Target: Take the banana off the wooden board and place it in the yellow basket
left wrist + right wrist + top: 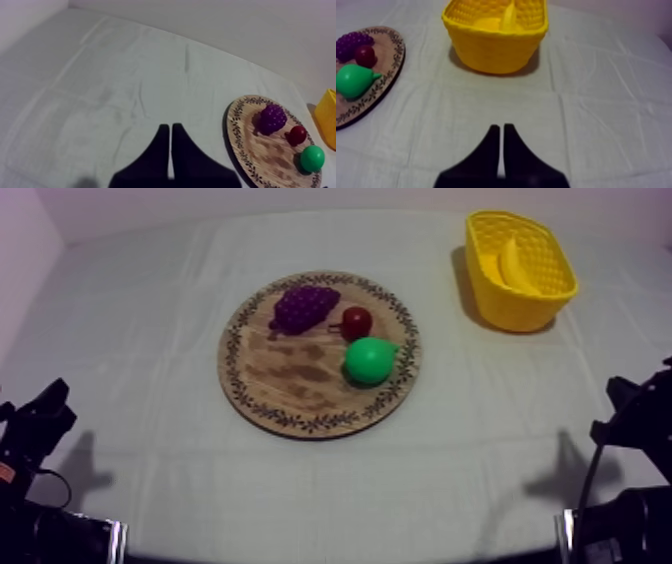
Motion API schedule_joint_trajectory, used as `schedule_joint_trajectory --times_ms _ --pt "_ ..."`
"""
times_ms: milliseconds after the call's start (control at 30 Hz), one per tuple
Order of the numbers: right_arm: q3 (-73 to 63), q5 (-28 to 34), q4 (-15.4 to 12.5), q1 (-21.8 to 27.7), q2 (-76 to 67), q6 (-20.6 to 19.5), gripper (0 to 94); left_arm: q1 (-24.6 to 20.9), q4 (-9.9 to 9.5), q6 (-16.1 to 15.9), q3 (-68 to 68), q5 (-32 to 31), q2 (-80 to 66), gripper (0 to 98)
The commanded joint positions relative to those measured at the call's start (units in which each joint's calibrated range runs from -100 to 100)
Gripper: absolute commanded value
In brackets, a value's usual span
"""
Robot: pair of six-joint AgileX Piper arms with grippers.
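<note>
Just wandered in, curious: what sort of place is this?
Likely a robot training bench: a cloth-covered table, toy fruit on a wooden board, a banana in a yellow basket, robot arms alongside.

No legible text, label, brand, number or sign on the wooden board [290,383], yellow basket [510,310] or cloth [130,338]

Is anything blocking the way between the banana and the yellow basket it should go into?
Nothing visible does: the banana lies inside the yellow basket already. The grapes, small red fruit and pear sit on the wooden board, apart from it. Left gripper and right gripper rest shut.
</note>
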Motion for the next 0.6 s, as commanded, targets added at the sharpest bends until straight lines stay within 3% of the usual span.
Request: schedule_joint_trajectory --times_ms 0,100,167,400,567 --pt "0.37 -0.58 0.61 0.15 -0.42 -1.72 0.5 0.00 -0.02 0.00 0.03 0.00 -0.03 0.1" --pt "1.47 -2.65 1.73 0.24 -0.59 -4.23 0.5 0.00 -0.02 0.02 0.03 0.00 -0.03 0.1" --pt "2.80 -7.55 3.18 0.21 -0.63 -4.62 0.5 0.00 -0.02 0.03 0.03 0.00 -0.03 0.1" --pt "4.03 -11.17 4.67 0.31 -0.68 2.07 0.4 0.00 -0.02 0.01 0.03 0.00 -0.03 0.1" --pt "4.12 -11.41 4.79 0.32 -0.68 2.38 0.4 0.00 -0.02 0.00 0.03 0.00 -0.03 0.1"
